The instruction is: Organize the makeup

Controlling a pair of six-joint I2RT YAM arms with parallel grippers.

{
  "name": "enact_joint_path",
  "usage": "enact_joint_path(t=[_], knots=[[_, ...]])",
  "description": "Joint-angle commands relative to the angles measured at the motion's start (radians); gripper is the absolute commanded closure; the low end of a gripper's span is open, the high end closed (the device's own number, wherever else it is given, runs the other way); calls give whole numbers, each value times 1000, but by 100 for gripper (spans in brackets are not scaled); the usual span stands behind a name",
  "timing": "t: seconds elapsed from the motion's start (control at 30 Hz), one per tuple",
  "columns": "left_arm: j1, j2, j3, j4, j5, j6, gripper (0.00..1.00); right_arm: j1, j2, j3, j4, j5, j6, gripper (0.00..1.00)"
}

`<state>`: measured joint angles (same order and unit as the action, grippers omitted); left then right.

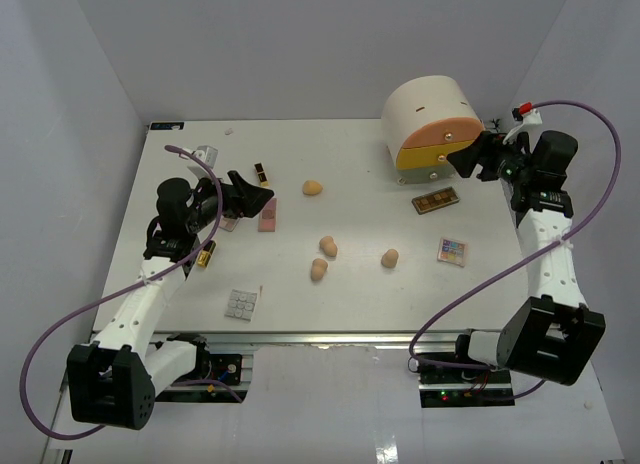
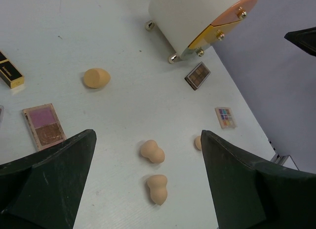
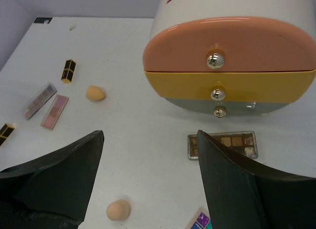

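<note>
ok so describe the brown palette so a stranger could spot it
Find the round cream drawer unit at the far right. Just in front of its coloured drawers lies the brown palette, flat and rectangular. Its pans are all browns, unlike the multicoloured palette nearer the robot.

right claw [image 3: 148, 184] open | faces drawer unit [image 3: 232, 56] | brown palette [image 3: 222, 144] beneath

Overhead view spans the table [image 1: 300, 144]; both wrist views share the drawer unit [image 1: 425, 109], closer.

Robotics lab cell: white flat table [image 1: 340, 174] boxed by plain pale wall panels [image 1: 280, 44], looping purple cables [image 1: 575, 105], exposed circuit boards [image 1: 455, 392] at front.
</note>
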<state>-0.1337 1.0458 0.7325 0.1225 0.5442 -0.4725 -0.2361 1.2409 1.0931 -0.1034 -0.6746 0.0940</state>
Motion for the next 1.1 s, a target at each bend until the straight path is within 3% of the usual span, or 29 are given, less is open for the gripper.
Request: enact_joint_path(t=[0.0, 0.17, 0.8, 1.07], knots=[[-4, -11, 38, -17, -21, 20, 2, 1, 108, 83, 92, 82, 197, 23], [-4, -13, 41, -21, -24, 25, 2, 13, 211, 138, 126, 93, 238, 33], [-4, -4, 44, -31, -35, 38, 2, 65, 476, 303, 212, 169, 263, 40], [-4, -3, 44, -33, -35, 40, 2, 84, 487, 301, 215, 188, 280, 59]])
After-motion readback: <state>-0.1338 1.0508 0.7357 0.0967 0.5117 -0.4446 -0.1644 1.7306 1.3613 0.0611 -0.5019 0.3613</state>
